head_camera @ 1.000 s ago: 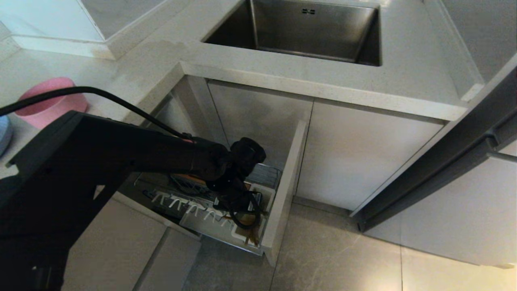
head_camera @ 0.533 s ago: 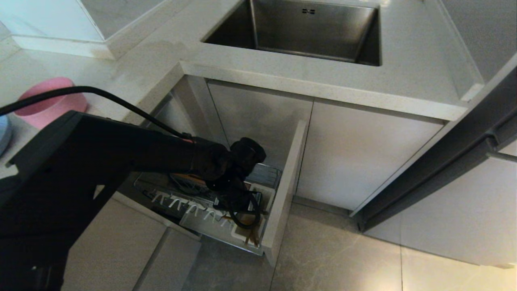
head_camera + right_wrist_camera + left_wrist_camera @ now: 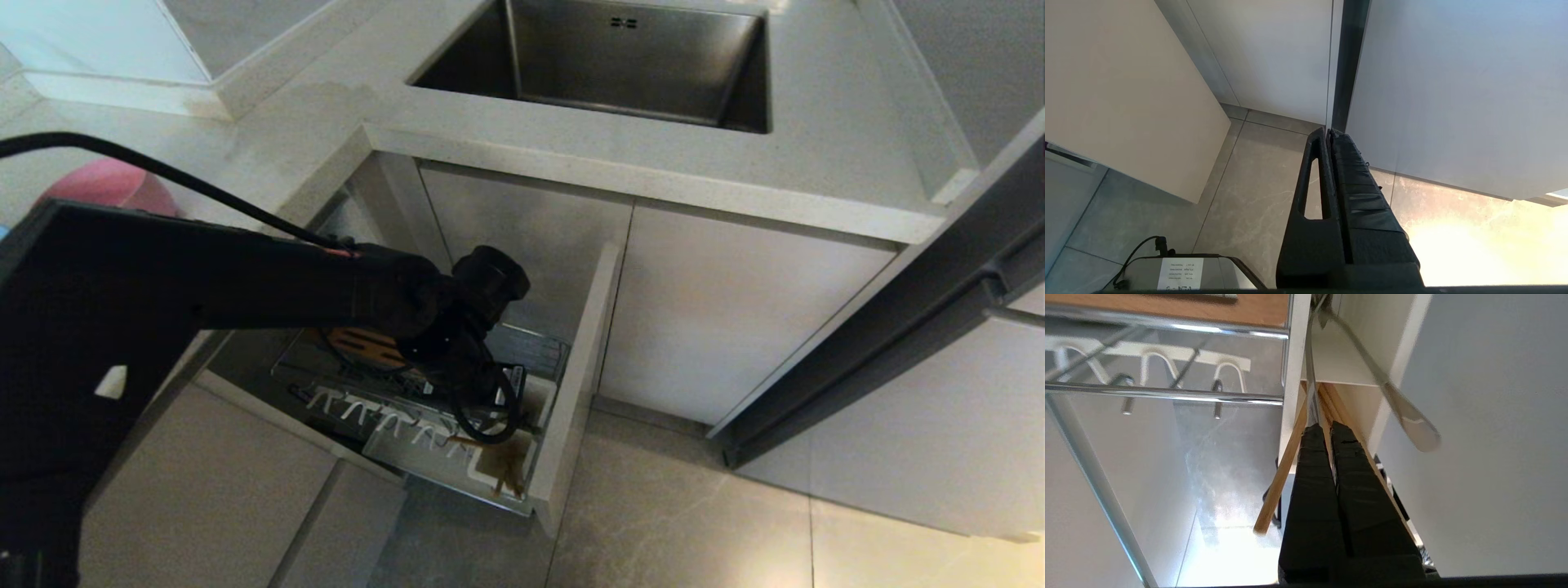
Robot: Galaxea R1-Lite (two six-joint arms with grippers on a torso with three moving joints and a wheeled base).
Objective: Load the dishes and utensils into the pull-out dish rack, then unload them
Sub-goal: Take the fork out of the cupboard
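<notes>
Black left gripper shut beside spoon

pale countertop, pink bowl resting at its left end

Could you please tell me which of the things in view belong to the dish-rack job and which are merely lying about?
Part of the job:
pull-out dish rack
chopsticks and spoon, leaning in its utensil cup
pink bowl on the counter
left gripper, shut, at that cup

Just there:
sink
cabinet door
right gripper, shut, parked above the floor
</notes>
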